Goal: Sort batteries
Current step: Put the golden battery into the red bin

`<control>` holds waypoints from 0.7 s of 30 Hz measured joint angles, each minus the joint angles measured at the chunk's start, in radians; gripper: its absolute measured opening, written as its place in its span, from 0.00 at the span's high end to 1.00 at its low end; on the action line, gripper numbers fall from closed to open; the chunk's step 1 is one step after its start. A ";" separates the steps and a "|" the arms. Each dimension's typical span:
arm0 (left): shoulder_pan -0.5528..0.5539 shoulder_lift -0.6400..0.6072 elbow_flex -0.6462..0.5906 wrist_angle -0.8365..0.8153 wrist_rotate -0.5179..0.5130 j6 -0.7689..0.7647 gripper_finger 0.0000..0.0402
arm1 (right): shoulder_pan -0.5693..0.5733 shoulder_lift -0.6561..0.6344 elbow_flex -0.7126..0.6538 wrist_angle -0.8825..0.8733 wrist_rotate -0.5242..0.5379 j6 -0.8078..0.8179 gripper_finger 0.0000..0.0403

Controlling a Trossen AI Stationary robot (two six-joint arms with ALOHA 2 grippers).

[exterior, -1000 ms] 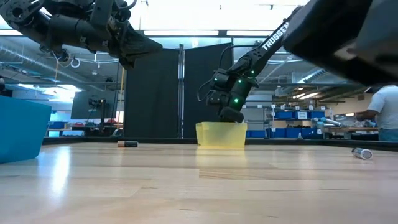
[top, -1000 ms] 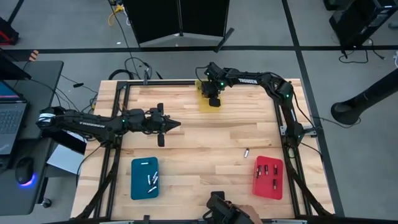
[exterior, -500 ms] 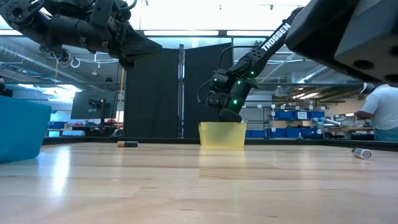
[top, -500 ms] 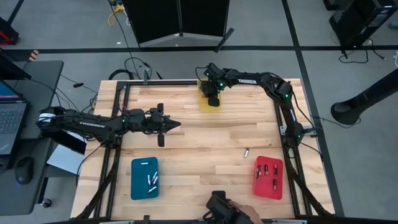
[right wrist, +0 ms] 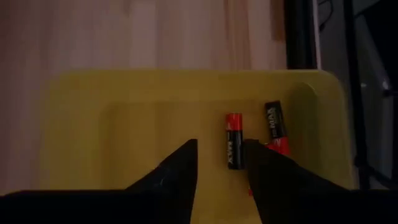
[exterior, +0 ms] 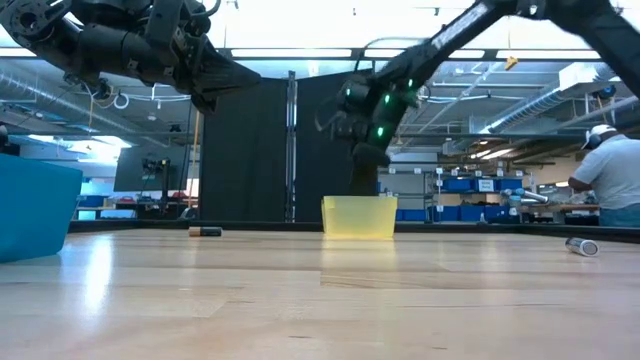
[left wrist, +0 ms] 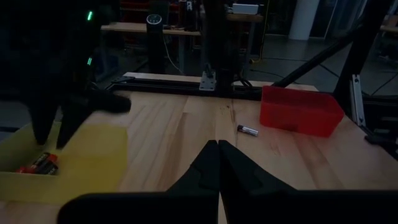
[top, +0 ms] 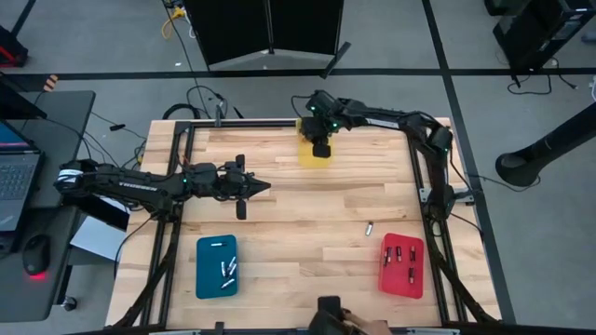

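My right gripper (right wrist: 221, 152) is open and hovers above the yellow tray (top: 313, 152) at the table's far edge, its fingertips at the rim in the low view (exterior: 366, 165). At least three black-and-red batteries (right wrist: 234, 148) (right wrist: 275, 127) lie on the tray floor below the fingers. My left gripper (top: 264, 187) is shut and empty, held high over the table's left middle (exterior: 245, 75). A loose battery (top: 369, 227) lies on the wood near the red tray (top: 402, 264). Another battery (exterior: 205, 231) lies farther left in the low view. The blue tray (top: 216, 266) and the red tray each hold several batteries.
Dark frame rails run along the table's far, left and right edges. A person (exterior: 610, 175) stands in the room beyond the table's right side. A hand and a dark device (top: 340, 319) show at the near edge. Bare wood lies between the three trays.
My right gripper has risen in the yellow tray and now has its fingertips at the rim, with the arm lifted higher. The left arm has kept still.
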 joint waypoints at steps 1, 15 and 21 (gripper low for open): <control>0.000 0.000 0.000 -0.001 0.000 0.000 0.99 | 0.009 -0.024 0.000 -0.022 0.000 0.013 0.66; 0.136 0.000 0.064 -0.470 0.072 -0.026 0.99 | 0.239 -0.236 -0.197 -0.003 0.047 0.264 0.95; 0.149 0.000 0.111 -0.759 0.079 0.001 0.99 | 0.374 -0.373 -0.383 0.140 0.130 0.438 0.98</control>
